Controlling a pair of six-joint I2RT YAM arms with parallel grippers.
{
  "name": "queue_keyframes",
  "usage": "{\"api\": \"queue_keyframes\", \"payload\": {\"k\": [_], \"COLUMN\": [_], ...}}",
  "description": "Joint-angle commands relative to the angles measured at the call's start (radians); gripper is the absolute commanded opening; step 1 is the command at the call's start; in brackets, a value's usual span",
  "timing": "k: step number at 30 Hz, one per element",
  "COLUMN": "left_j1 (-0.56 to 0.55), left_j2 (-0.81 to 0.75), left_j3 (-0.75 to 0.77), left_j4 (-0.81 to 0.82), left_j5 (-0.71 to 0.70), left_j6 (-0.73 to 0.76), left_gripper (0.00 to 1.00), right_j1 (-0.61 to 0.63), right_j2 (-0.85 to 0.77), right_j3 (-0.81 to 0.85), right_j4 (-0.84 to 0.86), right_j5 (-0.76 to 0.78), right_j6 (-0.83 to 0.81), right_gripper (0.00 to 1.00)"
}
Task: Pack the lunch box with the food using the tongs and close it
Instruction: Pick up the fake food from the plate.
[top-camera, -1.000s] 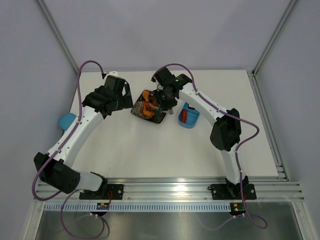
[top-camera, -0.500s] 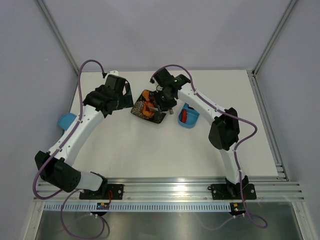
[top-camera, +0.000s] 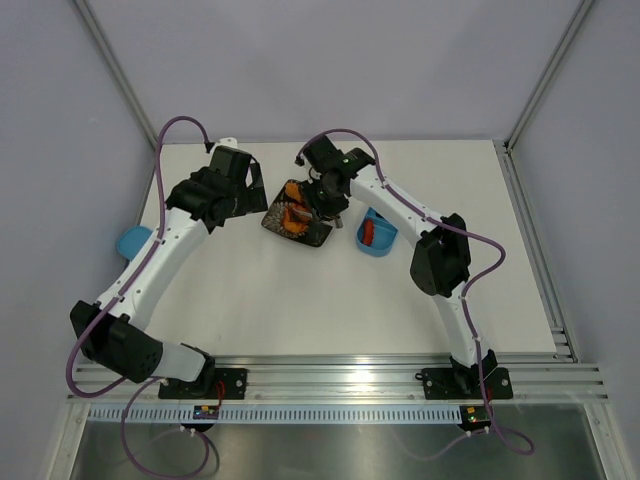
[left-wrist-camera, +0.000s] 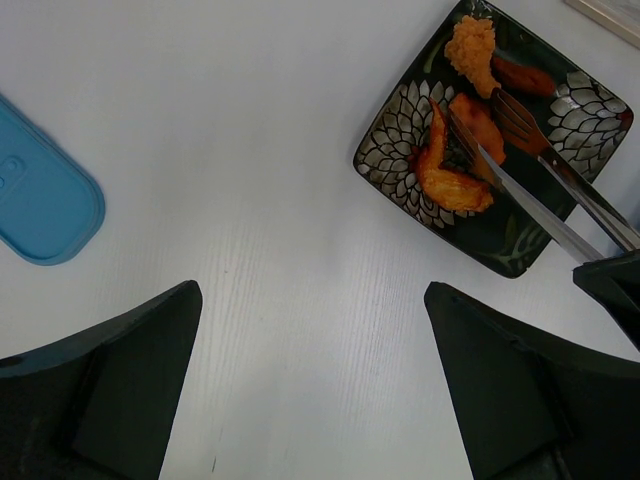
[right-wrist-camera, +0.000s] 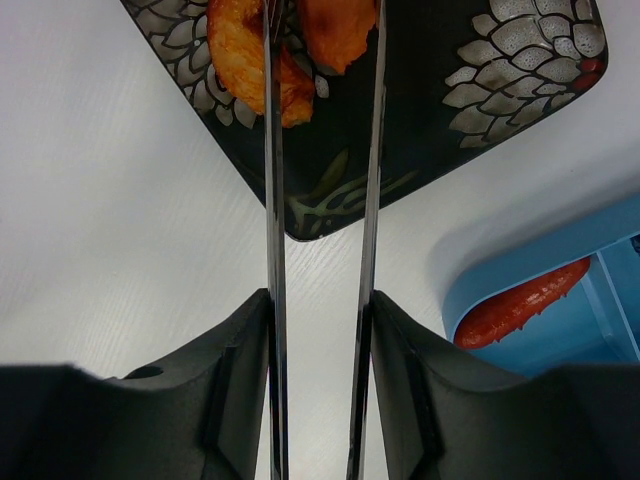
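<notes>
My right gripper (top-camera: 326, 203) (right-wrist-camera: 320, 300) is shut on the silver tongs (right-wrist-camera: 272, 190) (left-wrist-camera: 545, 195), one arm against each finger. The tong tips reach over the black patterned plate (top-camera: 318, 238) (right-wrist-camera: 430, 120) (left-wrist-camera: 500, 245) and stand on either side of an orange piece of food (left-wrist-camera: 477, 121) (right-wrist-camera: 335, 30). More orange pieces (left-wrist-camera: 450, 185) (right-wrist-camera: 245, 50) lie beside it. The light-blue lunch box (top-camera: 380, 240) (right-wrist-camera: 520, 265) stands right of the plate with a red piece (right-wrist-camera: 520, 302) inside. My left gripper (top-camera: 248, 190) (left-wrist-camera: 312, 300) hangs open and empty over bare table, left of the plate.
The blue lid (top-camera: 133, 241) (left-wrist-camera: 40, 200) lies flat near the table's left edge, apart from the box. Both arms crowd the back middle of the table around the plate. A metal rail runs along the near edge.
My right gripper has shifted slightly left and farther over the plate with the tongs. The left gripper has edged a little toward the back.
</notes>
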Motion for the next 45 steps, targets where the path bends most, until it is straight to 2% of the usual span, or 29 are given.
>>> {"api": "queue_keyframes", "payload": {"k": [1, 7, 12, 16, 19, 32, 45], "left_j1": [0.004, 0.003, 0.004, 0.004, 0.004, 0.004, 0.004], "left_j2": [0.007, 0.014, 0.014, 0.011, 0.005, -0.018, -0.045], "left_j3": [0.044, 0.048, 0.048, 0.044, 0.035, 0.002, -0.022], "left_j4": [0.032, 0.038, 0.045, 0.048, 0.05, 0.051, 0.051], "left_j5": [0.005, 0.021, 0.024, 0.025, 0.025, 0.03, 0.033], "left_j6": [0.017, 0.019, 0.02, 0.022, 0.02, 0.011, -0.007], "left_gripper": [0.99, 0.99, 0.99, 0.99, 0.99, 0.99, 0.99], "right_j1": [0.016, 0.02, 0.02, 0.02, 0.02, 0.02, 0.02], "right_j2": [-0.022, -0.08, -0.132, -0.203, -0.244, -0.317, -0.36], "right_j3": [0.021, -0.032, -0.089, -0.132, -0.157, -0.242, -0.224], "right_j4": [0.015, 0.013, 0.01, 0.022, 0.025, 0.073, 0.067], "right_j5": [-0.001, 0.003, 0.023, 0.039, 0.051, 0.1, 0.134], "right_j6": [-0.026, -0.026, -0.022, -0.017, -0.009, 0.098, 0.109], "right_gripper": [0.47, 0.32, 0.16, 0.06, 0.02, 0.0, 0.0]}}
